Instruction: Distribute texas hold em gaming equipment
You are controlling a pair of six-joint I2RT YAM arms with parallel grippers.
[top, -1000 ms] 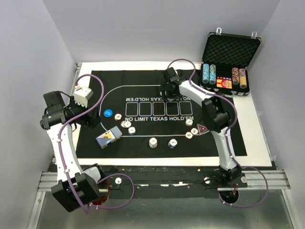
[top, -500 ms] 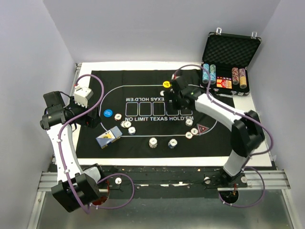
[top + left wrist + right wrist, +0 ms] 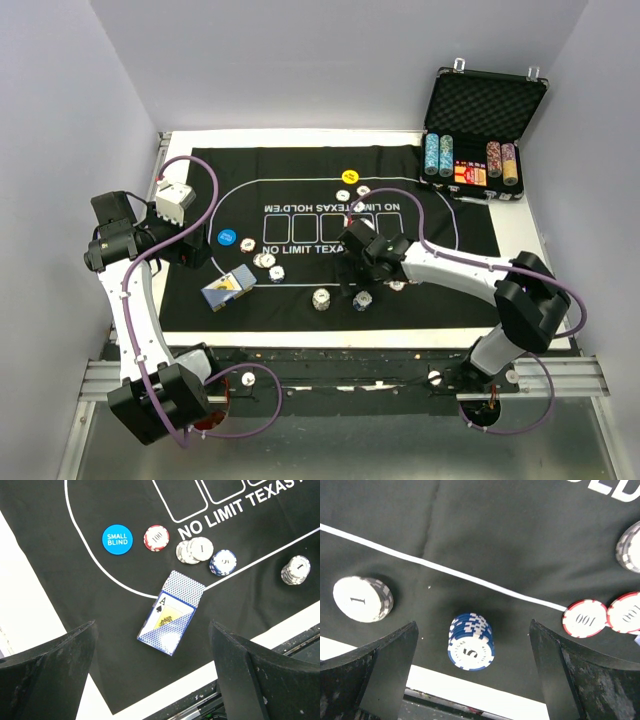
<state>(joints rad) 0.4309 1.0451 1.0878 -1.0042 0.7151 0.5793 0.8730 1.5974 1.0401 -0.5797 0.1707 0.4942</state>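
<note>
Left: my left jaws hang apart above the deck box (image 3: pixel 171 612) on the felt mat (image 3: pixel 115 605). Right: my right jaws, apart, hover over the blue chip stack (image 3: pixel 471 641); picking it seems next, needing a centred descent.

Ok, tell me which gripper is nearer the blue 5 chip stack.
Right. The right gripper hovers over the blue chip stack, jaws open either side; the left gripper is off to its left, above the deck box.

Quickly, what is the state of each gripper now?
Left gripper: open, holding nothing.
Right gripper: open, holding nothing, above the blue chip stack.
</note>
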